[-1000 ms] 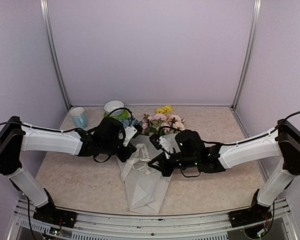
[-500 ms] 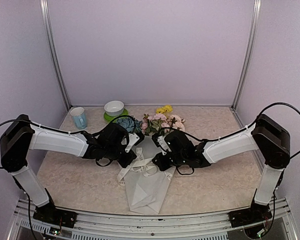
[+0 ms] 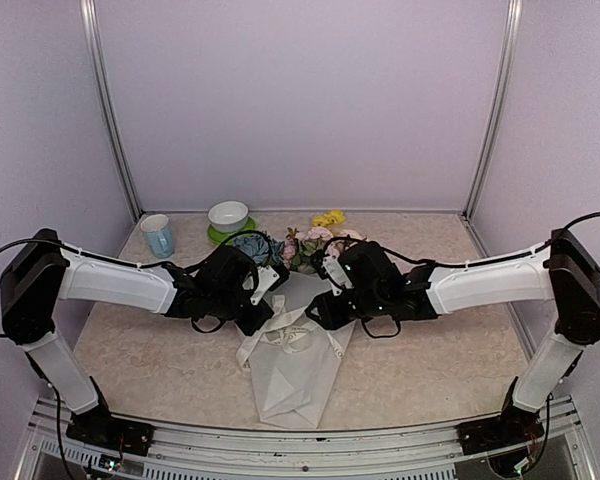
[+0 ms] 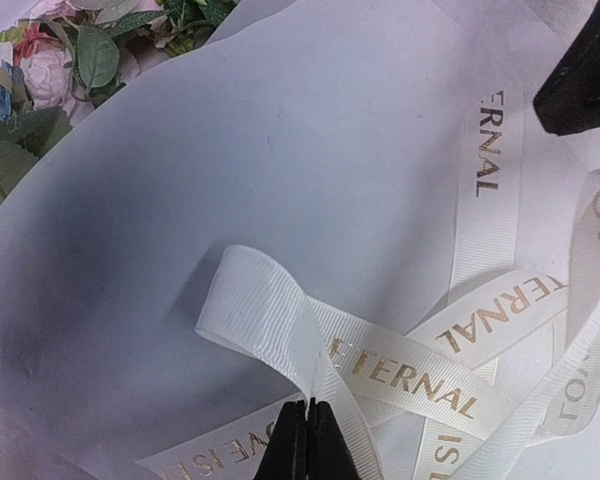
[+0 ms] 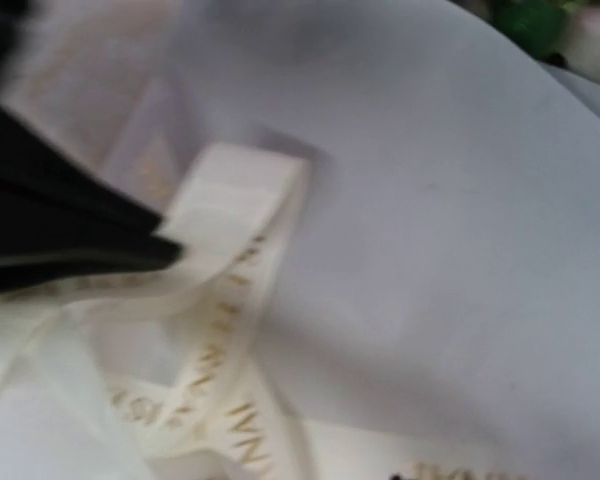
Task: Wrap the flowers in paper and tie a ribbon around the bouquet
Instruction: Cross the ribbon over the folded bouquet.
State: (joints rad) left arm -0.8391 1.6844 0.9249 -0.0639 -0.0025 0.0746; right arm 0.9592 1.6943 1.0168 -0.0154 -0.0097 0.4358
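- We see the left pincer clamped shut on a loop of the ribbon, which lies on the paper.
- The right pincer hangs just beside it; it is partly open.
- The flowers stick out at the paper's far end, and bare table flanks it.
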